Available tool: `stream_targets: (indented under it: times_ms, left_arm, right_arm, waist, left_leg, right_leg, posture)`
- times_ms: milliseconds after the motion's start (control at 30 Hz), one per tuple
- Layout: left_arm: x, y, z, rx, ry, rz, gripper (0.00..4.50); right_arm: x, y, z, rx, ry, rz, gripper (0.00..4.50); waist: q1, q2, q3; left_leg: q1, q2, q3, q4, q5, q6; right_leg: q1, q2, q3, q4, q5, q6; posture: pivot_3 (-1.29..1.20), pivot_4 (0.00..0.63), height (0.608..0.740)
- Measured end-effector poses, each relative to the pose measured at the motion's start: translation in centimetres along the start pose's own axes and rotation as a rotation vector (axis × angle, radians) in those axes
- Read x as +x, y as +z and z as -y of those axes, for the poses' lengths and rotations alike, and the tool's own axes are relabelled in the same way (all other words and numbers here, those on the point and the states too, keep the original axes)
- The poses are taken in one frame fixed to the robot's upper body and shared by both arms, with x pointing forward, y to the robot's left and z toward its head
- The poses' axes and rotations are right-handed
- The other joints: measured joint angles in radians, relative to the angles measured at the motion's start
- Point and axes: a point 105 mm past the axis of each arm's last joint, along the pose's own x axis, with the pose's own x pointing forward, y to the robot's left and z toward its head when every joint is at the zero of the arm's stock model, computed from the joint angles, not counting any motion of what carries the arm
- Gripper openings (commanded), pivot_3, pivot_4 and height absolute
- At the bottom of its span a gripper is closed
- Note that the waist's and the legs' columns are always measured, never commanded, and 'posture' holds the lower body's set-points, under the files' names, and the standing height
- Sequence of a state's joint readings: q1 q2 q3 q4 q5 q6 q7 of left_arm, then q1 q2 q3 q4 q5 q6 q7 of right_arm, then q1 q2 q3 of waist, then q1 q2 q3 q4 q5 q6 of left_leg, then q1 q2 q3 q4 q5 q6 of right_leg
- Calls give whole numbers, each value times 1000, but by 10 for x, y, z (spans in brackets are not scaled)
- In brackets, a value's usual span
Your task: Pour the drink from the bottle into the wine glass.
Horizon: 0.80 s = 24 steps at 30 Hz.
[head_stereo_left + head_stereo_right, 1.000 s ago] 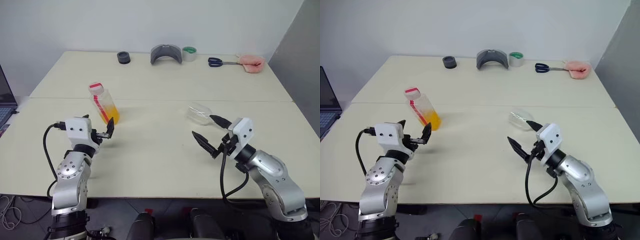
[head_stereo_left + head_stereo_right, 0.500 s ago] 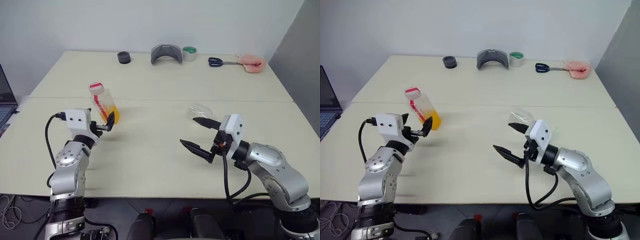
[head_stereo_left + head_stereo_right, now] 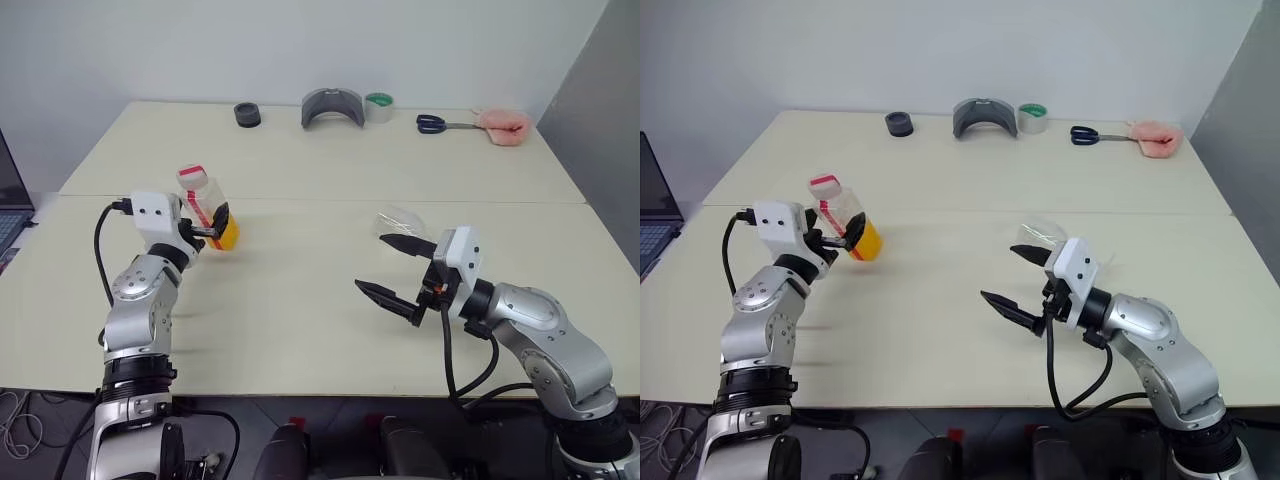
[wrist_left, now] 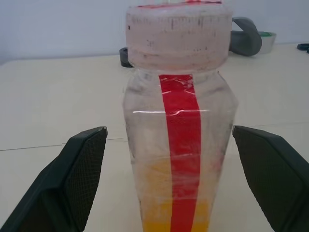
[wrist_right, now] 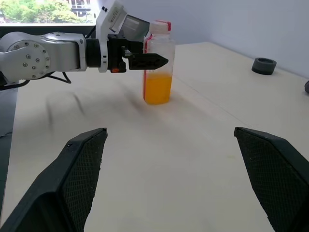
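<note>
Jaws of left gripper (image 4: 169, 179) gape astride the bottle (image 4: 178, 125).

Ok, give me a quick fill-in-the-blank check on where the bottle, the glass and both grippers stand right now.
1. The bottle stands upright between the open fingers of the ____ gripper.
2. The drink in the bottle is ____ in colour.
3. The bottle's cap is ____ on.
4. The wine glass sits just beyond the ____ gripper, which is open.

Missing words: left; orange; still; right
</note>
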State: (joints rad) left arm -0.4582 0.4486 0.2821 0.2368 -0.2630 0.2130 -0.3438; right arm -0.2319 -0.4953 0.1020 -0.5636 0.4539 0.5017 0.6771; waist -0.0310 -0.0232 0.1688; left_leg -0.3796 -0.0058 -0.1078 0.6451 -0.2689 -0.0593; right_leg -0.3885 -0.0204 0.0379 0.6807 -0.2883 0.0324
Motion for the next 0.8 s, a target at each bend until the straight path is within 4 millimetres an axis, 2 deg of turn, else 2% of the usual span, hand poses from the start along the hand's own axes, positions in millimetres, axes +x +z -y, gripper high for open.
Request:
stream_targets:
  times_ms: [267, 500, 800]
  left_arm:
    - [8, -1, 3, 44, -19, -31, 4463]
    - [16, 10, 4, 57, -34, -15, 4463]
    - [19, 5, 3, 44, -30, -35, 4463]
  right_arm:
    - [-1, 0, 0, -4, 3, -6, 4500]
    - [-1, -1, -1, -7, 14, -12, 4500]
    - [-1, -2, -1, -5, 19, -20, 4500]
  waist:
    - [0, 0, 0]
    - [0, 0, 0]
    - [-1, 0, 0]
  left_leg:
    - [0, 0, 0, 0, 0, 0]
    - [0, 0, 0, 0, 0, 0]
    - [0, 0, 0, 0, 0, 0]
  right_leg:
    - [0, 0, 0, 0, 0, 0]
    - [0, 0, 0, 0, 0, 0]
    - [0, 0, 0, 0, 0, 0]
  posture:
    - [0, 150, 740]
    - [0, 150, 740]
    - [0, 150, 740]
